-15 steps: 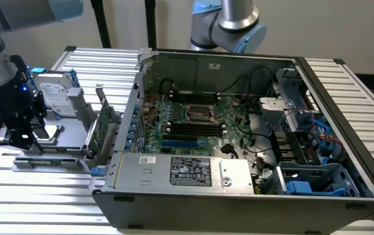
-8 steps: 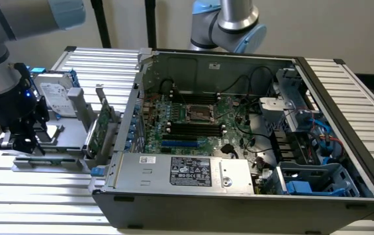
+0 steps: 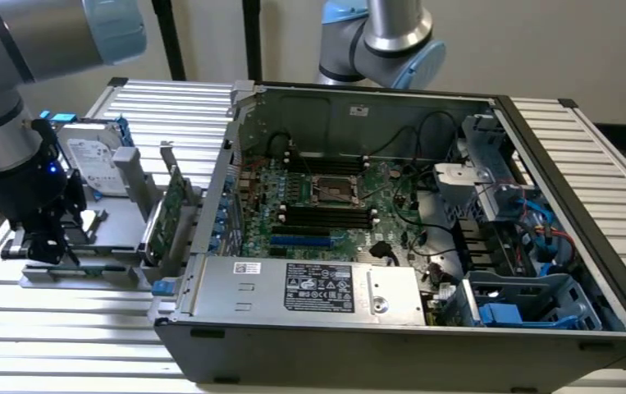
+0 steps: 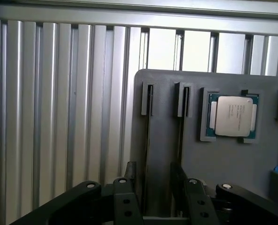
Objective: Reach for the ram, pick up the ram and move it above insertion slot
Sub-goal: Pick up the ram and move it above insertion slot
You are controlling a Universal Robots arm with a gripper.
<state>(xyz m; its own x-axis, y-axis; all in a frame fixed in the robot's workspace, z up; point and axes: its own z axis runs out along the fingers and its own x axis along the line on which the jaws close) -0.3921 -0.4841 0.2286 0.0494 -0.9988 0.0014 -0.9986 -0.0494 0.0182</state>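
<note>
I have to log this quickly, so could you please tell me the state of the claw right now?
Claw: open, straddling the ram in its slot, not clamped on it.

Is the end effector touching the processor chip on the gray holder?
Apart. The wrist view shows the processor chip seated in its pocket on the gray holder, with bare holder surface between it and the end effector.
</note>
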